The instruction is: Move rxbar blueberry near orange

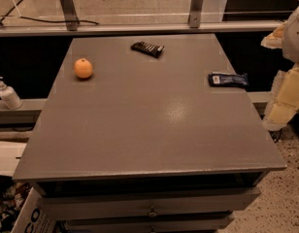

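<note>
The rxbar blueberry (228, 79), a flat dark-blue wrapper with a small white label patch, lies near the right edge of the grey table top (149, 125). The orange (83, 68), small and round, sits at the far left of the table. They are far apart, almost the table's width. My gripper (287, 93) shows as pale cream and yellow parts at the right edge of the view, beyond the table's right side and just right of the rxbar, not touching it.
A black ridged-looking bar (147, 48) lies at the far middle of the table. A white pump bottle (8, 95) stands on a ledge to the left. A glass railing (140, 18) runs behind. Drawers (149, 208) sit below the front edge.
</note>
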`<state>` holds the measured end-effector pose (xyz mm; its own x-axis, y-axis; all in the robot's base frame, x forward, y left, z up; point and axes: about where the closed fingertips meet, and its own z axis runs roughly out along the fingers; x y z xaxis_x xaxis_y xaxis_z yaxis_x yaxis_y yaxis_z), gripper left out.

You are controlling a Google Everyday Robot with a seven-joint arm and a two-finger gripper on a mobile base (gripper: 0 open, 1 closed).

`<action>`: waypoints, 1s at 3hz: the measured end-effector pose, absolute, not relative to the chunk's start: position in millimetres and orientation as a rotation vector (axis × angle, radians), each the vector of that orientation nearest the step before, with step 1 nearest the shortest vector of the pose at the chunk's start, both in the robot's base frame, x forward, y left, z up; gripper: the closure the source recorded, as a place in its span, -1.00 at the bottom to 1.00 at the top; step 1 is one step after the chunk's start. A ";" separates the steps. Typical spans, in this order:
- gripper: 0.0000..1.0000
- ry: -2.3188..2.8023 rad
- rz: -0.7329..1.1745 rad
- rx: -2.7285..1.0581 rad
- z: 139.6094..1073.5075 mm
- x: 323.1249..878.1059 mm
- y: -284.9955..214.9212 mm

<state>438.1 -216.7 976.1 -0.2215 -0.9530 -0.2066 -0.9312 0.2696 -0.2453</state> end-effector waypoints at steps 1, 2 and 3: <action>-1.00 2.232 -0.098 -1.725 976.1 438.2 -216.6; -1.00 2.204 -0.044 -1.783 958.2 449.8 -210.4; -1.00 2.196 -0.002 -1.835 931.0 473.5 -205.3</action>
